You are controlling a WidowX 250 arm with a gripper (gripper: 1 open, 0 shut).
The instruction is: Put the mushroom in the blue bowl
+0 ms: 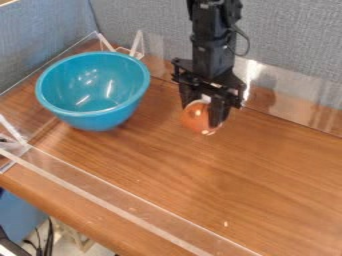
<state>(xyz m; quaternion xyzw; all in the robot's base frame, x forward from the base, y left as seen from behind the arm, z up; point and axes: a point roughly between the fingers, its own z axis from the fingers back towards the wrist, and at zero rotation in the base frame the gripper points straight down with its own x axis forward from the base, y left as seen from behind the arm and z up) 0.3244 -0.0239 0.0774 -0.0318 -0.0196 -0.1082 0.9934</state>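
One mushroom (pixel 198 118), cap outward, I had clasped between the tips of the gripper (pixel 206 108); one blue bowl (pixel 92 91), beside it, toward the bench's (pixel 174 180) left end. Carrying well needed rim clearance, then a low, centred release.

Tabletop robot workspace, probably a laboratory: a black robot arm (pixel 214 35) above a wood-grain tabletop (pixel 160 185), bounded by gray fabric-like panels (pixel 301 40) and transparent strips (pixel 114 200); dark cables (pixel 47 238) lie below the table edge.
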